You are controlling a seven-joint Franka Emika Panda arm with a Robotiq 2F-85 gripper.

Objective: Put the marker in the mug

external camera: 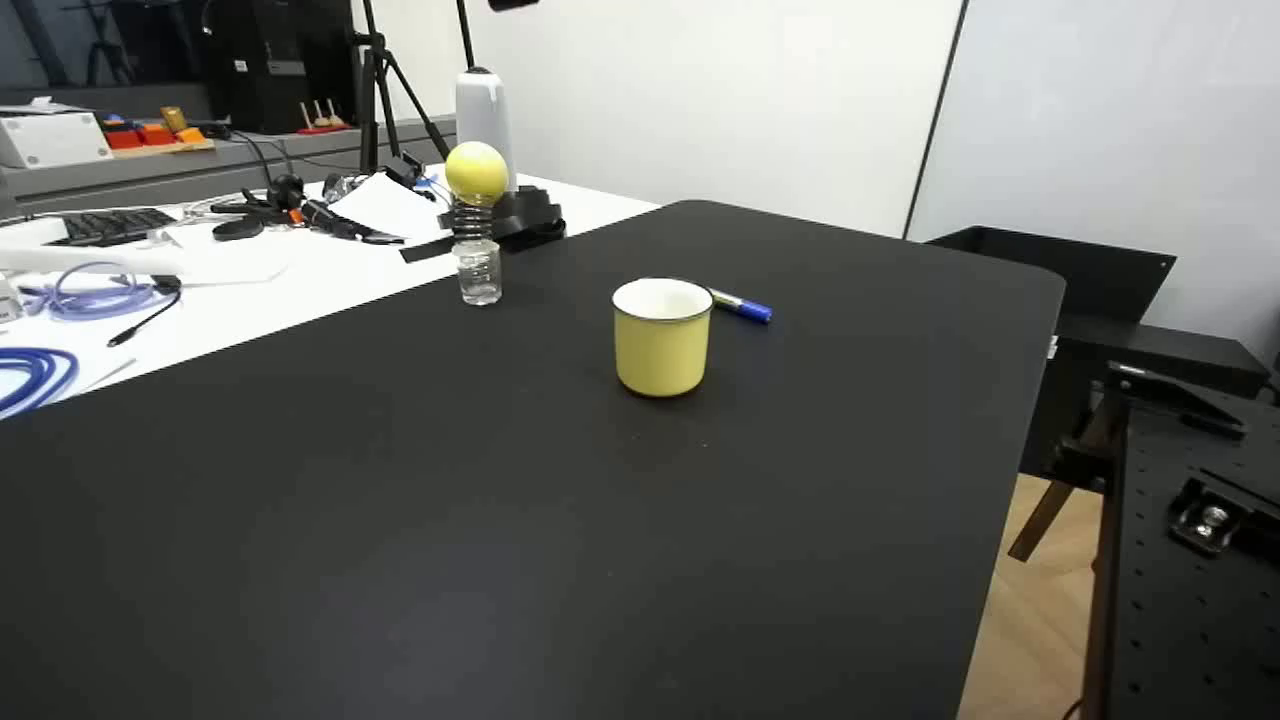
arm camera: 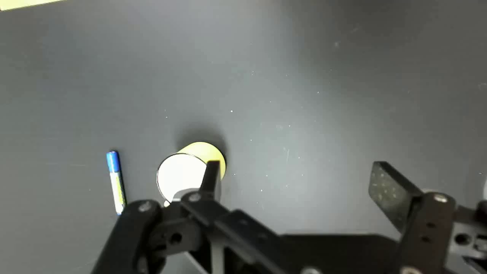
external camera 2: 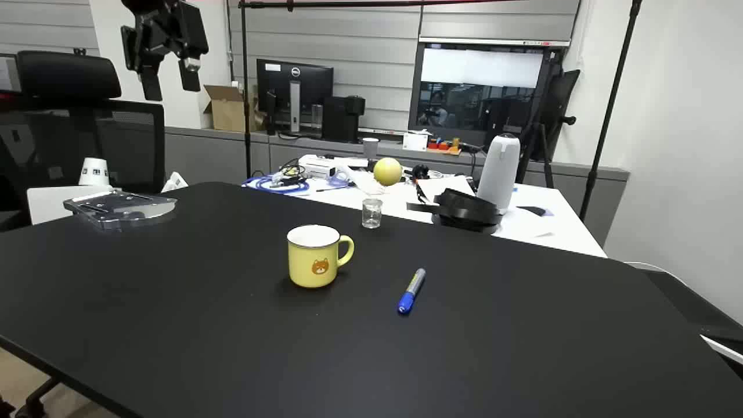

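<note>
The pale-yellow mug (external camera: 660,352) stands upright on the black table in both exterior views. Its handle and a small animal face show on the mug (external camera 2: 312,264) in an exterior view. The marker (external camera 2: 411,291), with a blue cap and a grey-white body, lies flat on the table beside the mug, apart from it. It is partly hidden behind the mug in an exterior view (external camera: 742,305). My gripper (external camera 2: 172,86) is open and empty, high above the table. In the wrist view the marker (arm camera: 116,183) lies left of the mug (arm camera: 205,150), and my gripper's left finger (arm camera: 296,167) partly covers the mug.
A small clear glass (external camera 2: 371,213) stands near the table's far edge. A yellow ball (external camera 2: 388,172) shows behind it. A clear flat plate (external camera 2: 125,209) lies at the table's edge. A white table (external camera: 330,285) with cables and devices adjoins the black table (external camera: 480,500).
</note>
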